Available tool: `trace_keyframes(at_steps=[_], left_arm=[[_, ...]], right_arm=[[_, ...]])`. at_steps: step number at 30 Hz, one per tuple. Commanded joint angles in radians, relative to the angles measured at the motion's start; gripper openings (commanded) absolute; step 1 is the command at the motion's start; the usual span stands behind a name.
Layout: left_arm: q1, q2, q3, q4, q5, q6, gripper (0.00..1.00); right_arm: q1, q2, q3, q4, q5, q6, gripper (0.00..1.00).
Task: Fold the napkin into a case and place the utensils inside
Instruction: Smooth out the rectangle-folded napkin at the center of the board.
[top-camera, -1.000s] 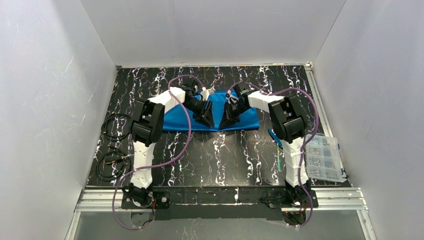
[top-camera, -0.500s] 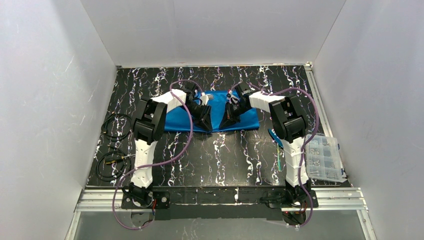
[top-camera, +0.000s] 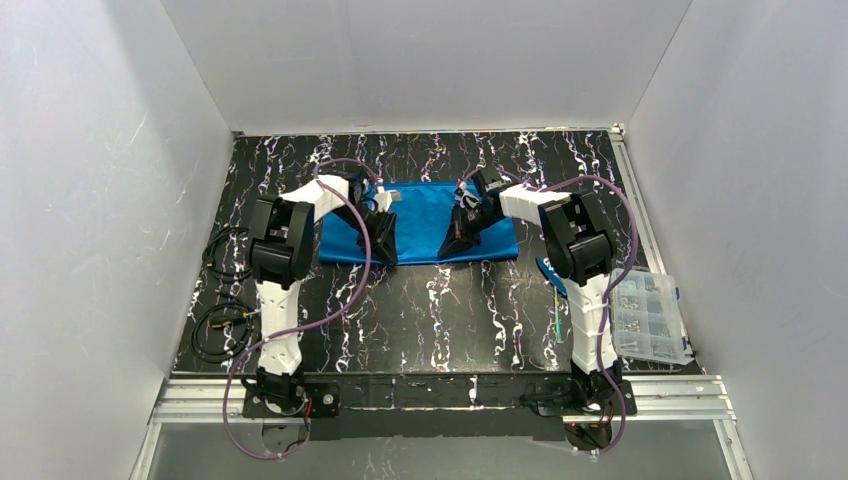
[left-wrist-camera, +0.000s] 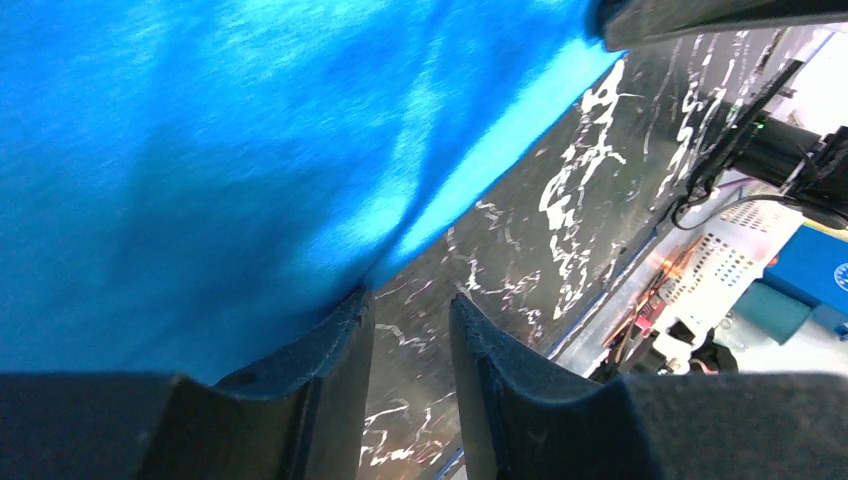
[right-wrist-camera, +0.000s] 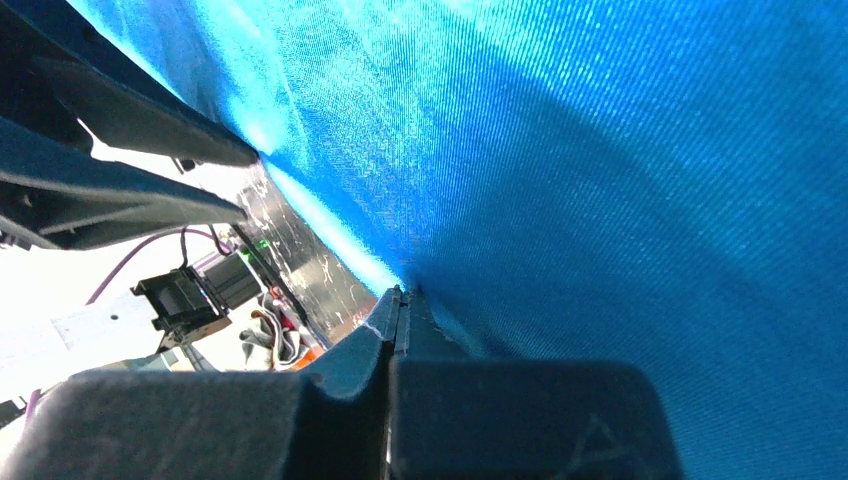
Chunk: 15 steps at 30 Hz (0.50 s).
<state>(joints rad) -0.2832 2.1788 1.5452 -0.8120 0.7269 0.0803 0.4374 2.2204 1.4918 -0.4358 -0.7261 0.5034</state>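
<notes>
The blue napkin (top-camera: 420, 215) lies folded into a flat rectangle at the table's middle back. My left gripper (top-camera: 383, 246) is open at its near edge, left of centre. In the left wrist view, the left gripper (left-wrist-camera: 412, 305) has bare table between its fingers, and one fingertip (left-wrist-camera: 352, 312) touches the napkin (left-wrist-camera: 200, 150). My right gripper (top-camera: 452, 244) is shut at the near edge, right of centre. In the right wrist view, the right gripper (right-wrist-camera: 402, 295) meets the napkin (right-wrist-camera: 620, 180) at its hem; no cloth shows between the pads. The utensils (top-camera: 557, 318) lie beside the right arm, partly hidden.
A clear plastic parts box (top-camera: 650, 318) sits at the right edge. Two black cable coils (top-camera: 228, 250) (top-camera: 218, 330) lie at the left. White walls enclose the table on three sides, and a metal rail (top-camera: 440, 395) runs along the near edge.
My left arm has swung left, carrying its gripper from the napkin's middle to the left along the near edge. The right arm has stayed where it was.
</notes>
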Motion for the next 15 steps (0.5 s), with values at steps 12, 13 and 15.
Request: trace_keyframes(at_steps=[12,13,15], left_arm=[[0.182,-0.091,-0.043,-0.131,-0.069,0.135,0.31],[0.189,-0.098,-0.051,-0.134,-0.075,0.142,0.31],[0.204,-0.108,-0.058,-0.148,-0.085,0.161,0.31]], right_arm=[[-0.005,-0.010,-0.036,-0.025,0.094,-0.022,0.01],[-0.005,-0.010,-0.035,-0.025,0.094,-0.022,0.01],[-0.006,-0.009,-0.033,-0.027,0.097,-0.020,0.01]])
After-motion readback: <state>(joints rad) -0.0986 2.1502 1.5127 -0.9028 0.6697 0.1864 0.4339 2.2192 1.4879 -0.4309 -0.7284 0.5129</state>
